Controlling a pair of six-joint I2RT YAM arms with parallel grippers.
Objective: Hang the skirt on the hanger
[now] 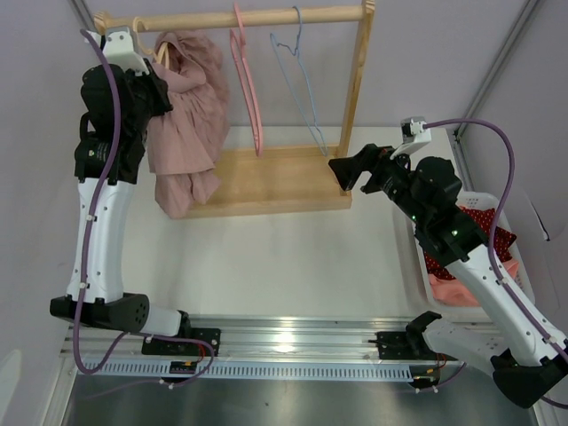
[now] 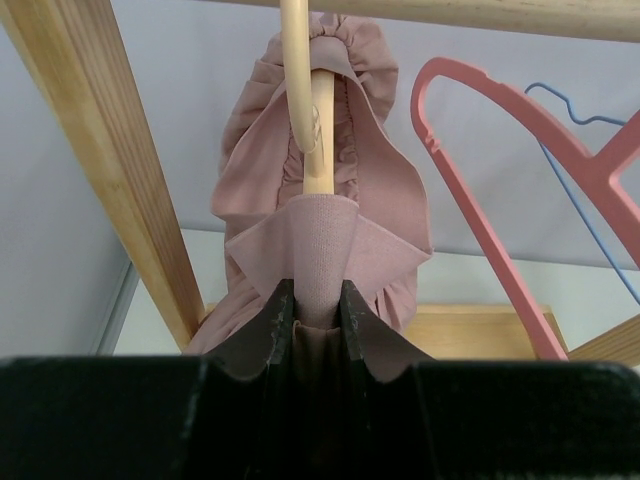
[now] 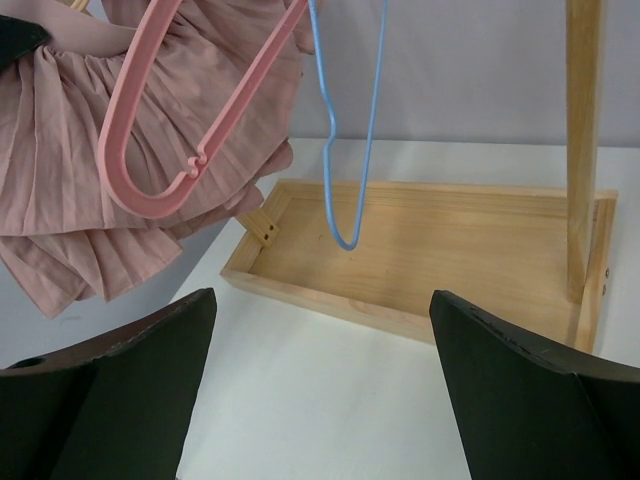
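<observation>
- Left gripper (image 2: 312,310), lower centre of the left wrist view: jaws narrow, pinched on a fold of pink cloth.
- Skirt (image 2: 330,240), one, dusty pink, pleated: the fold in the jaws is part of it. Its gathered waistband is bunched round the neck of the wooden hanger (image 2: 318,130), and the rest droops toward the rack base at upper left of the overhead view.
- Wooden hanger, one: it hooks over the rail (image 1: 257,16) near the left post.
- Other hangers, two: a pink hanger (image 1: 247,89) and a blue wire hanger (image 1: 302,89), both bare, right of the skirt on the same rail.
- Right gripper (image 3: 322,300): jaws wide, holding nothing, set off near the rack's right post.
- Rack, one, with a wooden base tray (image 1: 275,177).
- White bin (image 1: 484,197), one, right edge of the overhead view, with red spotted and pink garments; how many cannot be told.
- Hazard, judged: the cloth sits lopsided on the hanger, so letting go may let its weight slide it off one shoulder.
- Hazard, judged: a downward tug with the jaws shut could unhook the hanger from the rail.
</observation>
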